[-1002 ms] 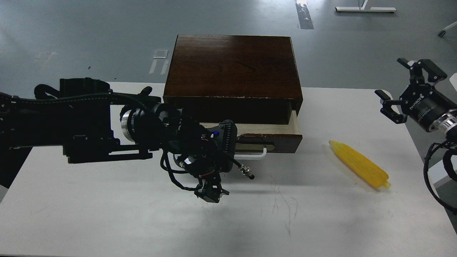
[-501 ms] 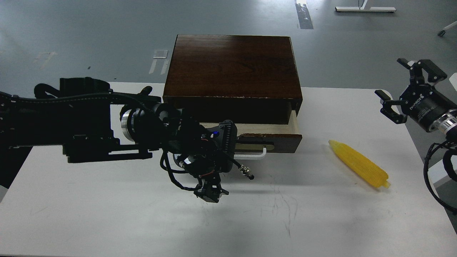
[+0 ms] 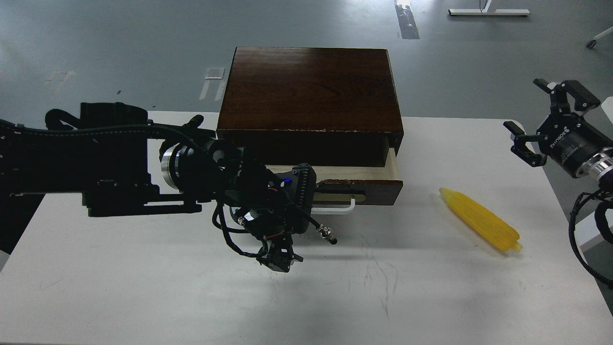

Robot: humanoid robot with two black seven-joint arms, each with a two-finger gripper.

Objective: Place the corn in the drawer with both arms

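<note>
The corn (image 3: 480,219) lies on the white table (image 3: 431,297) to the right of the drawer, its pointed end towards the drawer. The drawer (image 3: 357,184) of the dark brown box (image 3: 309,91) stands partly pulled out, showing a strip of pale interior. Its white bar handle (image 3: 340,209) shows on the right half only. My left gripper (image 3: 280,258) hangs in front of the drawer's left part, fingers pointing down well above the table. It is too dark to tell whether it is open or shut. My right gripper (image 3: 541,115) is open and empty at the table's far right edge, above and behind the corn.
My bulky left forearm (image 3: 110,163) stretches over the table's left half and hides the drawer's left front. Cables (image 3: 582,225) hang from the right arm beyond the table's right edge. Grey floor lies behind the table.
The whole view has shifted a few pixels to the left. The arms, drawer and corn keep their places relative to each other.
</note>
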